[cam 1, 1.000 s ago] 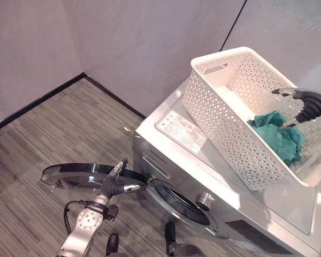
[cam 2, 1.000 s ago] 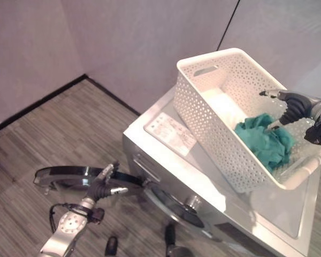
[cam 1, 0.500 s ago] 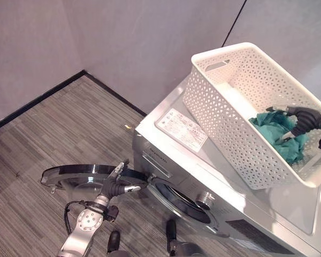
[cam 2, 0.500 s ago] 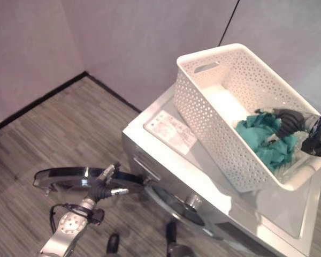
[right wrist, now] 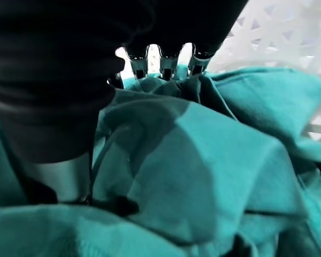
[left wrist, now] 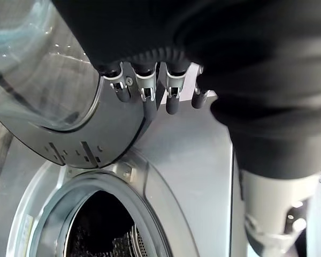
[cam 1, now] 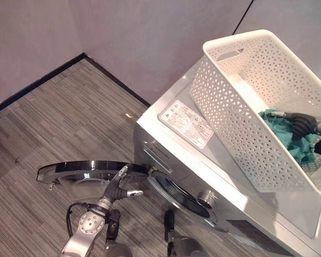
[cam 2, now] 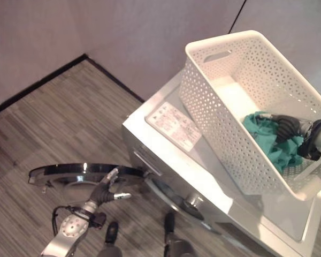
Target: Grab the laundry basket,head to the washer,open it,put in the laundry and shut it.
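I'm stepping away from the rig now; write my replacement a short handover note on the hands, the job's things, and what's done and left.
Left hand: open, at the edge of the open washer door.
Right hand: down in the teal laundry; fingers buried in the cloth, grip unclear.
Laundry basket sits on top of the washer, with the laundry inside.
Done: basket brought, door opened.
Left: lift the laundry into the drum, shut the door.

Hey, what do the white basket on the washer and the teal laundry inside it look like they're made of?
The basket looks like moulded white plastic with a matte finish: stiff walls pierced by a regular cut-out pattern and a moulded handle slot. The laundry looks like soft woven cloth, possibly cotton: it lies in loose folds and creases without shine.
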Tool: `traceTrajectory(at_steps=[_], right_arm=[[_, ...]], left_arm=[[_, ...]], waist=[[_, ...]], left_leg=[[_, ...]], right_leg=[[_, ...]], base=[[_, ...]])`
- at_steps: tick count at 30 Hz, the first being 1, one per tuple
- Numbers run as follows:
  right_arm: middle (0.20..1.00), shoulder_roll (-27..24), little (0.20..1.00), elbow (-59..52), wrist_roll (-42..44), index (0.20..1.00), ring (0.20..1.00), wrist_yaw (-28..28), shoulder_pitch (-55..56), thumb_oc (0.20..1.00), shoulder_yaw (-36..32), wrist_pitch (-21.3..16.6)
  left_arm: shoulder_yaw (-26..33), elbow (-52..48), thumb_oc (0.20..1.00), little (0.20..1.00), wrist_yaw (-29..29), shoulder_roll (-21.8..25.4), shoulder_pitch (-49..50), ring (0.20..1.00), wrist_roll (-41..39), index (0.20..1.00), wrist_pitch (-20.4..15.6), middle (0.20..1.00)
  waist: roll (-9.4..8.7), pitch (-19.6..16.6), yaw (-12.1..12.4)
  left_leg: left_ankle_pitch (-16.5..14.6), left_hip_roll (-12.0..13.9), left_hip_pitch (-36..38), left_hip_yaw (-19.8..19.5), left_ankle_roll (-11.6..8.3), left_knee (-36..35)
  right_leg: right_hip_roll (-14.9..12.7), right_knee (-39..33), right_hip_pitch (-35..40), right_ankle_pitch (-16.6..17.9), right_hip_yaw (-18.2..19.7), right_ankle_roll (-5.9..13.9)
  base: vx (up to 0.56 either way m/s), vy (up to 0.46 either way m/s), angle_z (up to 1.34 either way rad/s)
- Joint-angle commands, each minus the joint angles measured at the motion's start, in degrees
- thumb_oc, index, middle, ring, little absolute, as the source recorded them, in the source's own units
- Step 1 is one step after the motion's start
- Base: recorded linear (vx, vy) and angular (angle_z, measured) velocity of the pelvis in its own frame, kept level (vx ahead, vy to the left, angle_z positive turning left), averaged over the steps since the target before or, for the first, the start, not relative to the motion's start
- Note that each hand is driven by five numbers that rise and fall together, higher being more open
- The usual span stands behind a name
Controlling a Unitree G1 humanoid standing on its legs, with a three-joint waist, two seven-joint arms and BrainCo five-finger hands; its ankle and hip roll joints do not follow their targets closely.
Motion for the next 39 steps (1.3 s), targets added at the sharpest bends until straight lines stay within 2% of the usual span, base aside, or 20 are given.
traceTrajectory(at_steps=[1,9,18,19,20,21,30,32,34,35,36,39], right_arm=[[1.000,1.55,1.000,-0.81,-1.34,1.000,1.000,2.82,-3.61,1.000,6.78,0.38],[1.000,8.75,1.000,-1.57,-0.68,1.000,1.000,4.85,5.72,1.000,5.64,1.86],[1.000,15.22,1.000,-1.32,-3.48,1.000,1.000,6.05,14.06,1.000,2.89,2.88],[0.545,15.59,0.545,-1.17,-3.61,0.545,0.545,5.92,14.70,0.545,2.42,2.90],[0.429,15.61,0.429,-1.18,-3.65,0.429,0.429,5.91,14.87,0.429,2.27,2.87],[0.200,16.33,0.200,-0.17,-4.15,0.200,0.200,5.31,15.25,0.200,1.45,2.93],[0.200,15.35,0.200,-4.46,-2.70,0.200,0.200,0.89,18.31,0.200,-7.97,2.89],[0.200,15.36,0.200,-7.48,0.80,0.200,0.200,-1.58,20.50,0.200,-13.69,2.35],[0.200,15.31,0.200,-7.75,0.79,0.200,0.200,-1.57,21.12,0.200,-14.27,2.43],[0.200,15.15,0.200,-9.42,3.67,0.200,0.200,-3.32,22.19,0.200,-18.09,1.83],[0.200,15.14,0.200,-9.49,3.66,0.200,0.200,-3.31,22.41,0.200,-18.31,1.85],[0.200,15.33,0.200,-11.95,9.06,0.200,0.200,-6.97,25.40,0.200,-26.62,-0.23]], left_arm=[[-1.29,-2.02,1.000,1.000,0.74,1.34,-2.72,1.000,-0.86,1.000,-1.78,1.000],[-1.19,-2.47,1.000,1.000,2.50,1.53,-5.21,1.000,0.55,1.000,-1.91,1.000],[-0.85,-3.00,1.000,1.000,3.16,1.05,-6.52,1.000,1.01,1.000,-1.58,1.000],[-0.75,-2.98,1.000,1.000,3.23,0.92,-6.48,1.000,1.01,1.000,-1.59,1.000],[-0.80,-2.99,1.000,1.000,3.23,0.95,-6.49,1.000,1.01,1.000,-1.58,1.000],[-0.66,-3.03,1.000,1.000,3.40,1.19,-6.81,1.000,1.25,1.000,-1.47,1.000],[1.42,-4.10,1.000,1.000,4.02,1.56,-6.11,1.000,1.24,1.000,-0.69,1.000],[2.65,-4.62,1.000,1.000,4.11,1.82,-5.65,1.000,1.30,1.000,-0.49,1.000],[2.50,-4.67,1.000,1.000,4.09,1.90,-5.68,1.000,1.30,1.000,-0.46,1.000],[3.28,-4.87,1.000,1.000,4.01,1.96,-5.25,1.000,1.15,1.000,-0.47,1.000],[3.21,-4.87,1.000,1.000,4.01,1.98,-5.28,1.000,1.15,1.000,-0.46,1.000],[4.42,-5.29,1.000,1.000,3.72,2.29,-3.91,1.000,1.35,1.000,-0.55,1.000]], waist=[[-0.08,2.15,2.11],[0.19,5.24,3.05],[1.43,5.81,3.28],[1.51,5.80,3.17],[1.50,5.80,3.21],[1.53,5.74,3.18],[0.69,4.60,2.24],[0.13,3.68,1.61],[0.10,3.71,1.79],[-0.22,3.19,1.43],[-0.23,3.21,1.52],[-0.86,1.67,0.74]], left_leg=[[1.32,0.95,0.27,0.81,3.02,-0.15],[2.94,0.95,-4.21,-0.89,2.52,-0.15],[3.63,0.32,-6.38,-2.46,2.19,-0.15],[3.57,0.28,-6.37,-2.45,2.17,-0.15],[3.58,0.28,-6.38,-2.48,2.17,-0.15],[3.51,0.25,-6.39,-2.60,2.19,-0.15],[2.82,0.31,-5.02,-1.87,2.44,-0.15],[2.40,0.43,-4.19,-1.68,2.59,-0.15],[2.39,0.42,-4.15,-1.67,2.60,-0.15],[2.14,0.45,-3.78,-1.46,2.70,-0.15],[2.14,0.45,-3.76,-1.45,2.70,-0.15],[1.52,0.59,-2.62,-0.88,2.92,-0.15]], right_leg=[[-3.22,0.91,-0.19,-3.47,1.70,3.09],[-2.90,0.61,-2.81,-3.47,0.84,2.89],[-3.14,0.47,-3.31,-3.73,-0.35,2.72],[-3.16,0.45,-3.27,-3.73,-0.34,2.76],[-3.16,0.44,-3.26,-3.74,-0.37,2.76],[-3.17,0.33,-3.21,-3.75,-0.29,2.79],[-3.10,0.38,-2.60,-3.67,0.50,2.87],[-3.03,0.54,-2.10,-3.77,0.74,2.87],[-3.04,0.52,-2.05,-3.78,0.74,2.87],[-3.01,0.56,-1.76,-3.78,0.87,2.92],[-3.01,0.56,-1.75,-3.78,0.88,2.93],[-2.95,0.48,-0.97,-3.81,1.23,3.01]], base=[[-0.02,-0.024,0.06],[-0.04,-0.038,0.07],[-0.02,-0.019,0.09],[-0.01,-0.008,0.06],[0.00,0.000,0.00],[0.00,0.000,0.00],[0.00,0.001,0.00],[0.00,0.000,0.00],[0.00,0.000,0.00],[0.00,0.000,0.00],[0.00,0.000,0.00],[0.00,0.000,0.00]])
